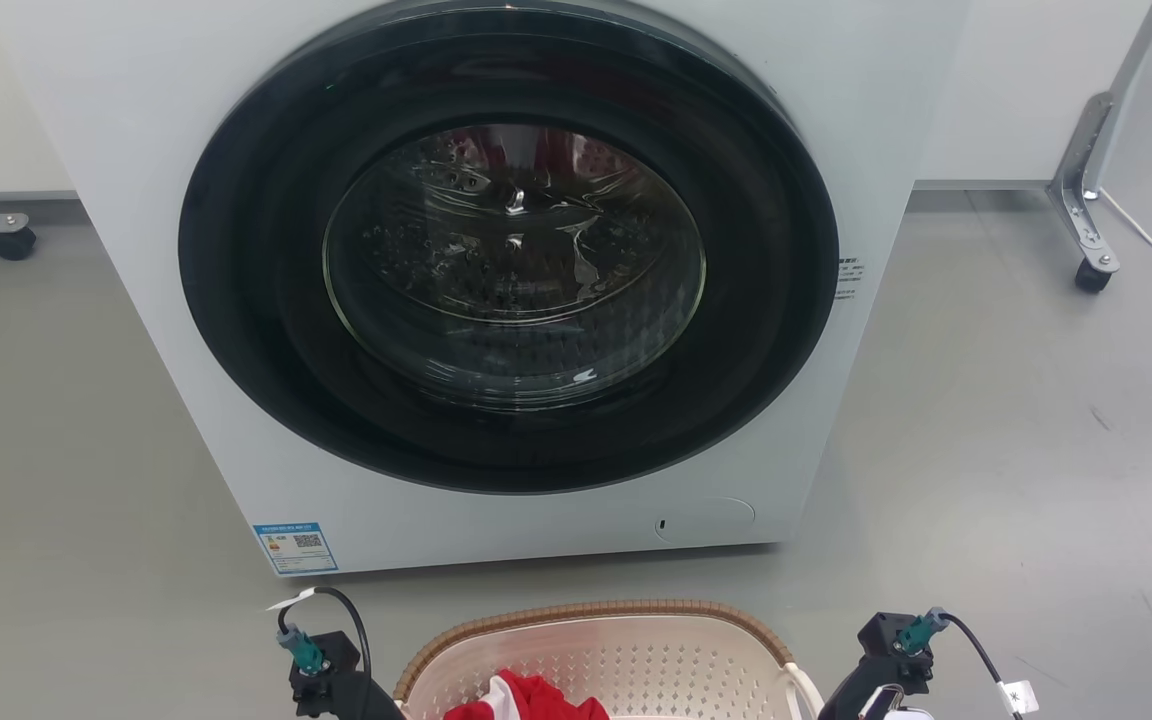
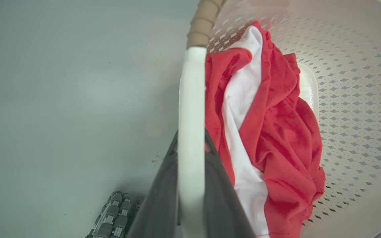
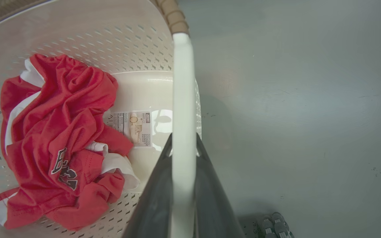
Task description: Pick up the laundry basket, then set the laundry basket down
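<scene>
Left fingers (image 2: pixel 160 205): drawn narrow on the basket's left handle (image 2: pixel 190 99), one dark finger on each side of the white strip, with no gap to be seen.
Right fingers (image 3: pixel 217 205): the same hold on the right handle (image 3: pixel 183 99), pinched close from both sides.
Laundry basket (image 1: pixel 656 665): at the bottom middle of the head view, directly before the robot, near the front of the washing machine (image 1: pixel 516 280) but apart from it, with grey floor (image 1: pixel 1016 430) between them.
Load: a crumpled red and white garment (image 3: pixel 61 132) lies inside, heaped toward the left handle's side; a paper label shows on the bare bottom nearer the right handle.
Key relation: the basket's long axis runs across the robot from handle to handle. Each handle sits between its own arm's fingers, so neither arm is nearer and both share the load.
Height: I cannot tell whether the bottom rests on the floor or hangs just above it.
Step in hand: probably the carry between picking up and setting down.
Next move calls for: both arms moving together and level, lowering evenly.
Risk: uneven travel would tilt the basket or let a smooth handle slip.
</scene>
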Motion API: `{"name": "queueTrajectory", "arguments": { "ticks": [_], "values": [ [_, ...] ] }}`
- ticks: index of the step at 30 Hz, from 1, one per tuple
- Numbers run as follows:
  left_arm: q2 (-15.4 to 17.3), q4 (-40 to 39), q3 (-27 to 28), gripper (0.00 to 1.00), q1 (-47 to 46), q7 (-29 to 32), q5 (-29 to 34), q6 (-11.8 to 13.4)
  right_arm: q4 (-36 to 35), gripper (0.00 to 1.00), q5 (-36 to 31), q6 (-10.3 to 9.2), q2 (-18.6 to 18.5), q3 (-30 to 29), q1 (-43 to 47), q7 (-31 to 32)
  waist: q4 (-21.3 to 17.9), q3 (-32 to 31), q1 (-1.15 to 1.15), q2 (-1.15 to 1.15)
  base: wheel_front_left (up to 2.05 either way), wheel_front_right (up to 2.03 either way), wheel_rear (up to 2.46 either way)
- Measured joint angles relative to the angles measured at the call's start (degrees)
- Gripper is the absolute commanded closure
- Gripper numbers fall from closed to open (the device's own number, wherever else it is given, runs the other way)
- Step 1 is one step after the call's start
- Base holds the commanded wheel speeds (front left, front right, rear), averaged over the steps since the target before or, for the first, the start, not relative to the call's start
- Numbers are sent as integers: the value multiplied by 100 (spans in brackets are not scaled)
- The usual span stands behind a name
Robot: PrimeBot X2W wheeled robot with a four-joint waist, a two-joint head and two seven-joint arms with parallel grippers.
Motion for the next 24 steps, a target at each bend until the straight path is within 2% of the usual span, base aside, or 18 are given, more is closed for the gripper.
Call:
{"name": "queueTrajectory", "arguments": {
  "ticks": [24],
  "values": [
    [40,-83,-146,100,1,-108,-41,1,-43,100,244,-9,-26,174,-3,-20,23,86,0,0,0,0,0]
  ]
}}
